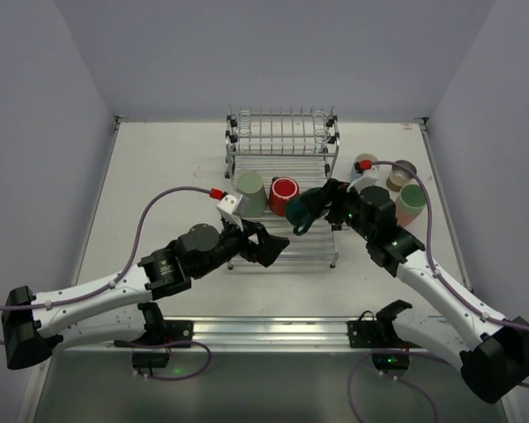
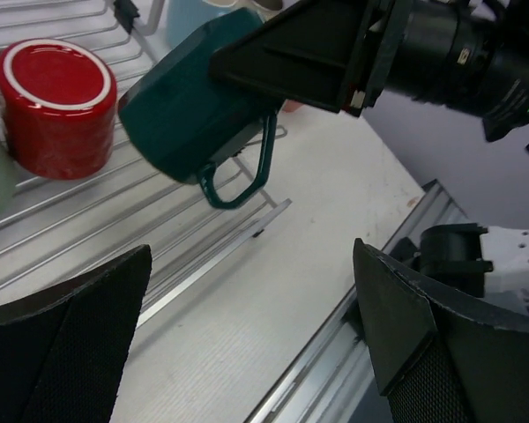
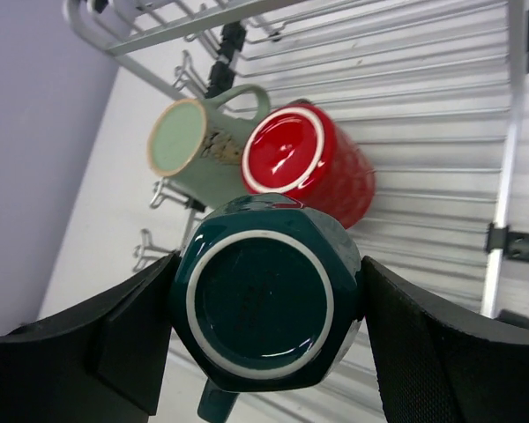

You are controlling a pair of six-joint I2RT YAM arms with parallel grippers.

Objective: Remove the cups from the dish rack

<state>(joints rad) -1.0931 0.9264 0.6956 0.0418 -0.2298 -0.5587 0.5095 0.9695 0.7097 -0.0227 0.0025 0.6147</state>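
Observation:
The silver wire dish rack (image 1: 282,141) stands at the table's middle back, its lower tray (image 3: 441,123) toward me. A sage green cup (image 1: 250,194) and a red cup (image 1: 283,196) lie bottom-up on the tray; they also show in the right wrist view as the green cup (image 3: 189,145) and the red cup (image 3: 304,167). My right gripper (image 1: 307,211) is shut on a dark teal mug (image 3: 264,300), held on its side just above the tray, handle hanging down (image 2: 238,176). My left gripper (image 1: 269,249) is open and empty over the tray's front edge (image 2: 256,352).
Three cups stand on the table right of the rack: light blue (image 1: 364,166), tan-brown (image 1: 400,174) and a pale green-rimmed one (image 1: 411,203). A metal rail (image 1: 264,330) runs along the near edge. Grey walls enclose the table.

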